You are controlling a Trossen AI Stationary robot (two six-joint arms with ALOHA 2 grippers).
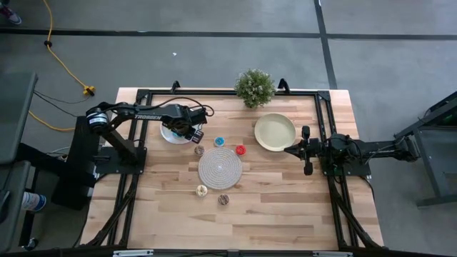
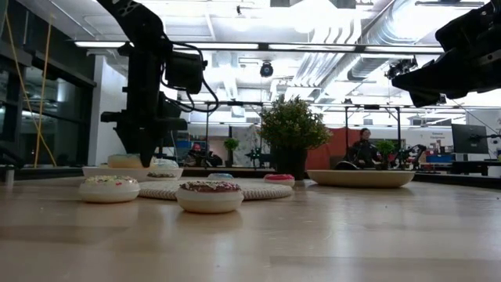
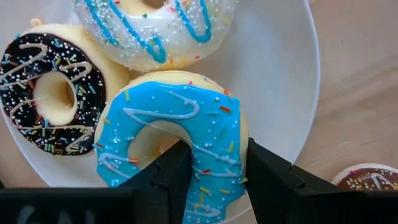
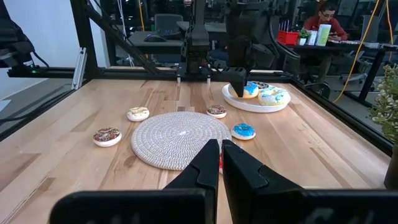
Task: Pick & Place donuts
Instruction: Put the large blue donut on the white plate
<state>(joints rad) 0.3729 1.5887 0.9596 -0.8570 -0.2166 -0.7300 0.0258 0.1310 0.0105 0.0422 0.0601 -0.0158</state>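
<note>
On the white plate (image 3: 292, 81) lie three larger donuts: a blue-iced one (image 3: 180, 112), a dark chocolate one (image 3: 53, 93) and a white one with blue stripes (image 3: 155, 31). My left gripper (image 3: 214, 171) stands over this plate (image 1: 171, 135), shut on the blue donut. Small donuts rest flat on the table around the woven mat (image 1: 220, 168): blue (image 1: 219, 141), red (image 1: 240, 150), brown (image 1: 199, 150), tan (image 1: 202, 190) and brown (image 1: 223, 200). My right gripper (image 4: 221, 155) hovers shut and empty beside the cream plate (image 1: 275, 132), above the table. My left gripper pinches the blue donut's ring wall (image 3: 214, 155) on the side nearest the wrist. One finger (image 3: 177, 168) is in the hole and the other (image 3: 261, 168) is at the outer rim. The fingers come from above, pointing down. The donut lies flat on the white plate.
A potted plant (image 1: 255, 87) stands at the table's far edge. Black frame rails (image 1: 321, 114) run along the table's sides. Bare wood lies in front of the mat toward the near edge. People sit at desks in the room behind.
</note>
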